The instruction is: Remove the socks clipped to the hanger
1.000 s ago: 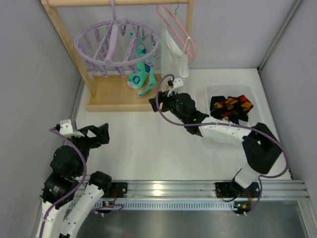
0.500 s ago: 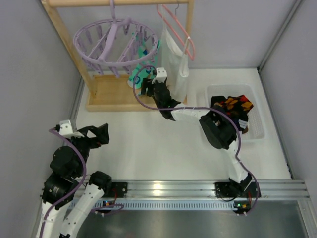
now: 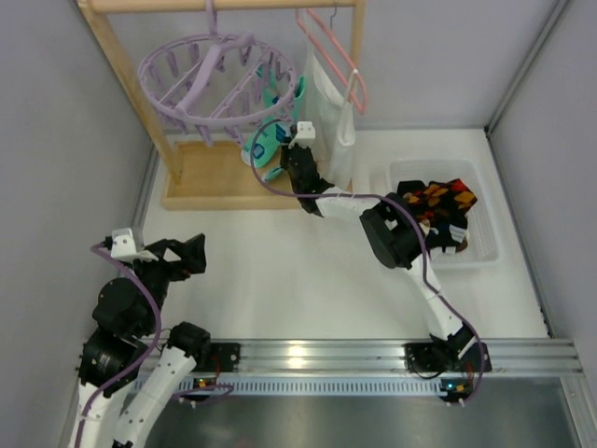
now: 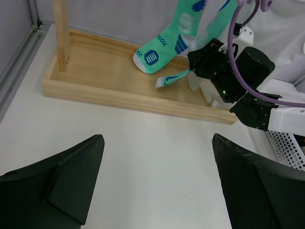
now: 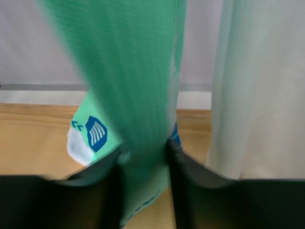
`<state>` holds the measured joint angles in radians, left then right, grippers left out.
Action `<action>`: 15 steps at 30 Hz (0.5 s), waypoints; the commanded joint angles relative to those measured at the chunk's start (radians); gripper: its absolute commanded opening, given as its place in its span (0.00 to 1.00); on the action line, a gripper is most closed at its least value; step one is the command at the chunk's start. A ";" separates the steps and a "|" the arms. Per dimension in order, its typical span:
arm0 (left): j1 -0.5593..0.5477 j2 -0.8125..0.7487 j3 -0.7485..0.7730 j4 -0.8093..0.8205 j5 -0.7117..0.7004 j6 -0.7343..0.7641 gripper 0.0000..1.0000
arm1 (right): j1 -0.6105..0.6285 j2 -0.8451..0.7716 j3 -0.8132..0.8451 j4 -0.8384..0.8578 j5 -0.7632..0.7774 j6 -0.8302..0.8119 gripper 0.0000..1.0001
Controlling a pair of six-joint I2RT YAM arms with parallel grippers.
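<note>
The white basket (image 3: 481,235) sat off to the right on the surface (image 3: 280,280), and it had a bundle of black socks with orange-red diamonds (image 3: 438,198) piled in the back half. There was something darker under them, but it couldn't be made out. The other container-ish thing was the wooden tray (image 4: 95,76) forming the foot of the wooden rack (image 3: 119,70) at the back left. The toe of a teal sock (image 4: 164,45) hung down into it, and whether it actually touched the wood couldn't be told.

The lavender hanger (image 3: 219,79) hung by its hook from the rack's top bar, tilted a bit, with the teal pair clipped on its right side. The right fingers (image 3: 284,157) were up there too, closed narrow on a second teal sock (image 5: 138,86). The wrist view showed the fabric pinched between them, with its tail end sticking out sideways over the tray. The left fingers (image 3: 194,254) were spread wide and holding nothing, parked high at the near left, well apart from all of it.

Just right of the hanger, a white garment (image 3: 328,107) hung on a pink wire hanger (image 3: 338,54), right beside the gripped sock.

The surface was plain white, boxed in by grey walls (image 3: 56,140) on three sides, with a metal rail (image 3: 308,356) along the near edge where both arms were bolted.
</note>
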<state>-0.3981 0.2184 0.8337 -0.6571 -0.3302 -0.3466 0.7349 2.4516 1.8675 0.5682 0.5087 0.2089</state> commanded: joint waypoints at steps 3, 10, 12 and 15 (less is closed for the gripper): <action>0.001 -0.007 -0.005 0.033 0.014 -0.009 0.98 | -0.008 -0.039 -0.046 0.185 0.021 -0.055 0.13; 0.001 0.022 0.015 0.033 0.042 -0.012 0.98 | 0.006 -0.281 -0.324 0.343 -0.056 -0.085 0.00; 0.001 0.062 0.047 0.031 0.081 -0.026 0.98 | 0.027 -0.372 -0.442 0.412 -0.068 -0.121 0.00; 0.001 0.110 0.110 0.031 0.224 -0.046 0.98 | 0.061 -0.502 -0.602 0.481 -0.079 -0.167 0.00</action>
<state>-0.3981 0.2779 0.8692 -0.6662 -0.2489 -0.3653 0.7509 2.1387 1.3571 0.8280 0.4625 0.1020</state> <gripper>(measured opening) 0.984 0.006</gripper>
